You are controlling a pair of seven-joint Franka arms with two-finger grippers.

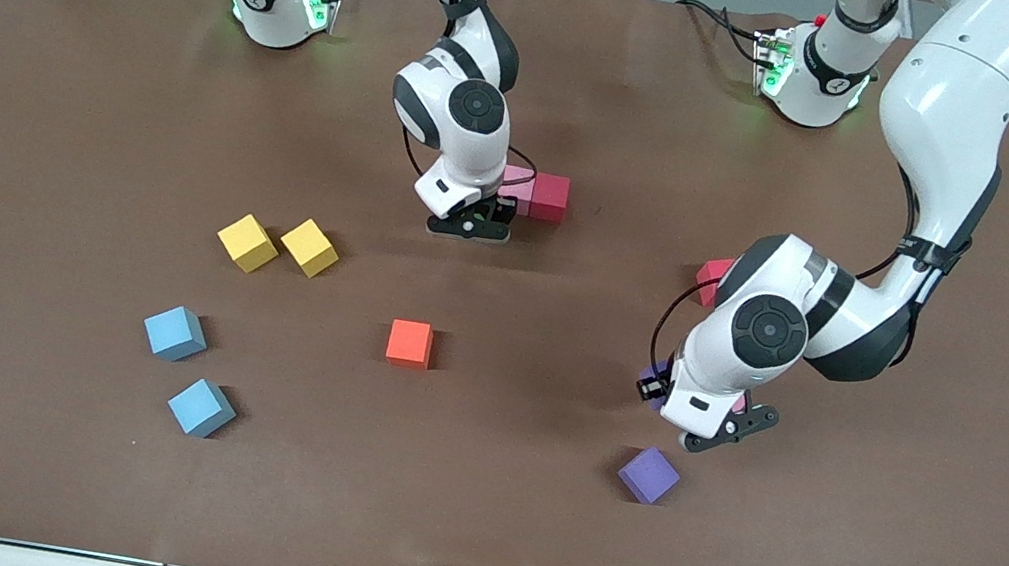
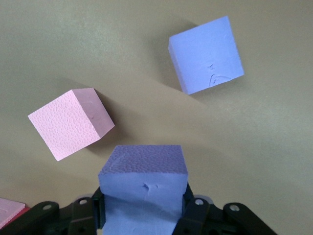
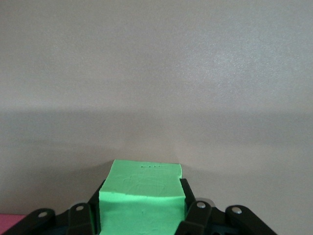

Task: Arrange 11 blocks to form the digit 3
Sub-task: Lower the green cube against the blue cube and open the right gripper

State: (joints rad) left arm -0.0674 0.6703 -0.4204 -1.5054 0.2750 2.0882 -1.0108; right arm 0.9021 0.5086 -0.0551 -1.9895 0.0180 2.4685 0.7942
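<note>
Lowest in the front view, lower centre-right, a purple matte foam cube (image 1: pixel 648 475) sits on the brown counter (image 1: pixel 30 147). At lower left are two light blue foam cubes (image 1: pixel 201 407) (image 1: pixel 175 332), the first nearer the camera.

Just above the purple cube, the left tool (image 1: pixel 725 427) is clamped on a second purple foam cube (image 2: pixel 143 188), w/ a pink foam cube (image 2: pixel 71 123) close beside it in the left wrist view and the loose purple cube at upper right of that frame. The held cube is up off the counter.

Mid-frame centre: an orange foam cube (image 1: pixel 409 343), alone. Above-left of it are two yellow foam cubes (image 1: pixel 248 242) (image 1: pixel 309 247), side by side w/ a small gap.

At centre-right, a red foam cube (image 1: pixel 711 277) is partly hidden by the left arm.

Upper centre: the right tool (image 1: pixel 470 222) is clamped on a green foam cube (image 3: pixel 142 198), low at the counter, next to a pink foam cube (image 1: pixel 517 190) touching a red foam cube (image 1: pixel 549 197). That row is all that shows of the digit 3.
</note>
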